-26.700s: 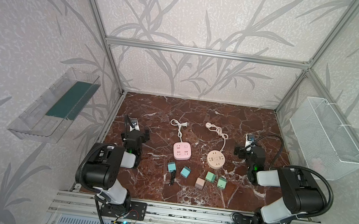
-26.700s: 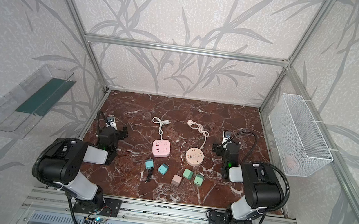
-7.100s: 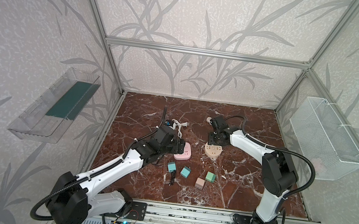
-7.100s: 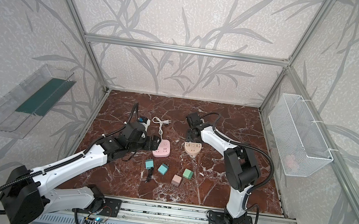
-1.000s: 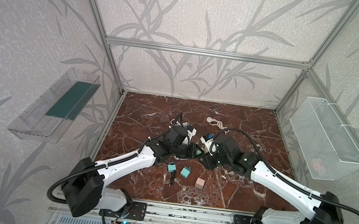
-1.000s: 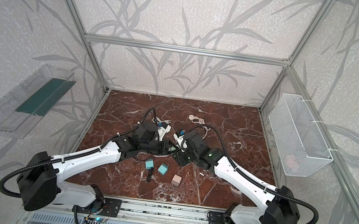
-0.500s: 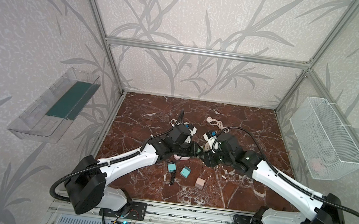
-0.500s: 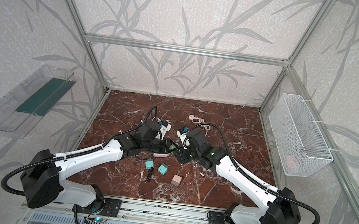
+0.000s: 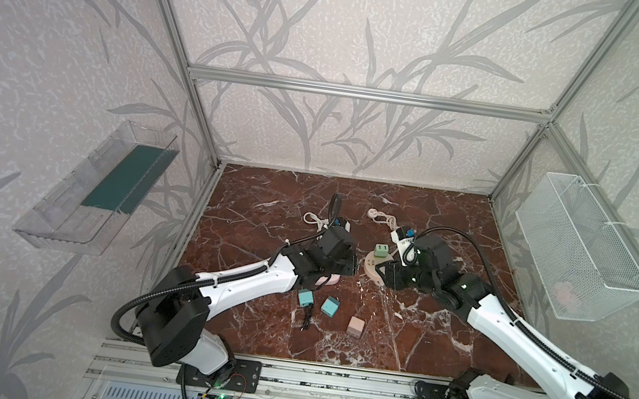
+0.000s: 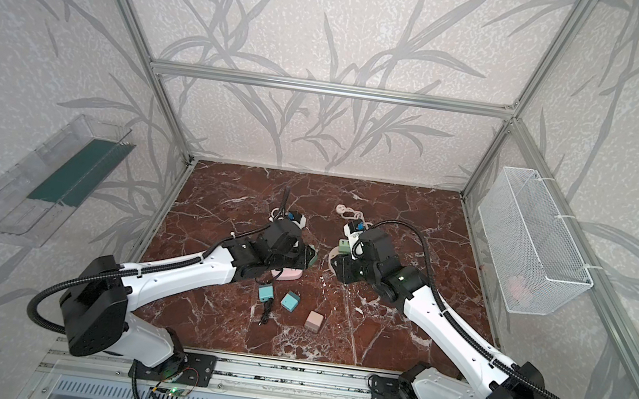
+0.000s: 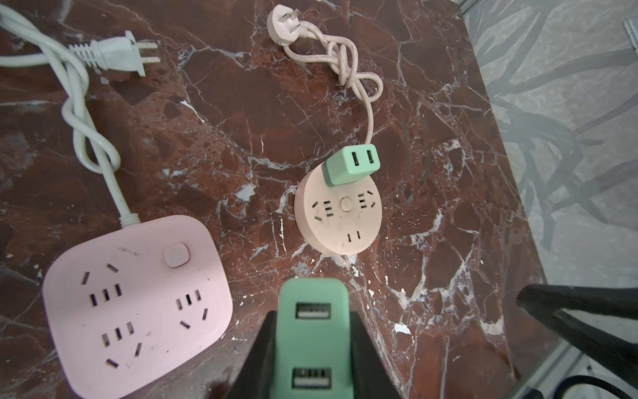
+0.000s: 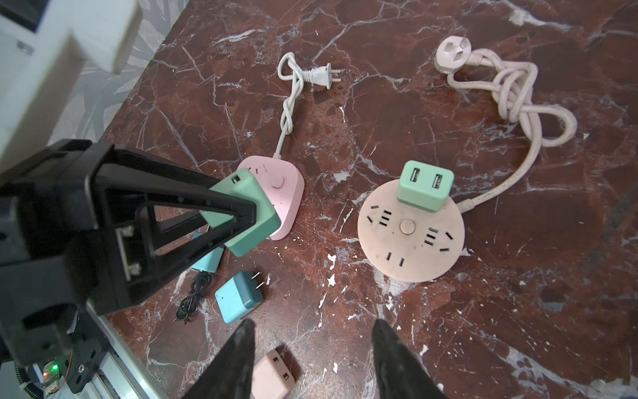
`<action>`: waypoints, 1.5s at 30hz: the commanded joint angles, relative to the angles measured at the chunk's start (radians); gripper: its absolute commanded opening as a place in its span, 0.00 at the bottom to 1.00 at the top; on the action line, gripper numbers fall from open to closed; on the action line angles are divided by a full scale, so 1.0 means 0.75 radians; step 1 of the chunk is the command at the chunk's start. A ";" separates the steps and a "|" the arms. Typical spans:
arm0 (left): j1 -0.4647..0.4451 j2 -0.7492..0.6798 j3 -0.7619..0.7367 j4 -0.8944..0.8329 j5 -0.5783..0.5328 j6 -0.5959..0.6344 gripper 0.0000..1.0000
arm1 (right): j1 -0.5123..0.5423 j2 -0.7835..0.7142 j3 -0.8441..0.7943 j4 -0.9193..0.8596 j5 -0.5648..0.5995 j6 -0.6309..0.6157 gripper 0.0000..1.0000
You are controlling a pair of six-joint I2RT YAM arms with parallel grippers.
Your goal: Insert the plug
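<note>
Left gripper pinching green USB charger beside pink power strip; right gripper spread, empty, near round power strip

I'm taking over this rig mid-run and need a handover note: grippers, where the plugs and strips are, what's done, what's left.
Left gripper: shut on a mint-green two-port USB charger, close to the pink rounded-square power strip.
Right gripper: open, empty.
Done: a second mint-green charger sits plugged in the round beige power strip.
Left: probably seat the held charger in the pink strip.
</note>
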 commanded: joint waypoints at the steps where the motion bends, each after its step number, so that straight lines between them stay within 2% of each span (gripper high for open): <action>1: -0.061 0.053 0.022 0.127 -0.252 0.086 0.00 | -0.012 0.000 -0.021 0.055 0.017 0.005 0.54; 9: -0.074 0.223 -0.043 0.483 -0.315 0.070 0.00 | -0.044 -0.023 -0.053 0.063 0.081 -0.002 0.53; 14: -0.074 0.333 0.005 0.529 -0.325 0.027 0.00 | -0.094 -0.075 -0.091 0.060 0.184 0.032 0.48; 21: -0.072 0.415 0.030 0.608 -0.329 -0.014 0.00 | -0.211 -0.122 -0.148 0.067 0.124 0.067 0.46; 34: -0.070 0.499 0.139 0.509 -0.370 -0.176 0.00 | -0.275 -0.159 -0.197 0.104 0.065 0.078 0.45; 45: -0.072 0.554 0.194 0.447 -0.393 -0.233 0.00 | -0.311 -0.161 -0.228 0.144 0.000 0.101 0.44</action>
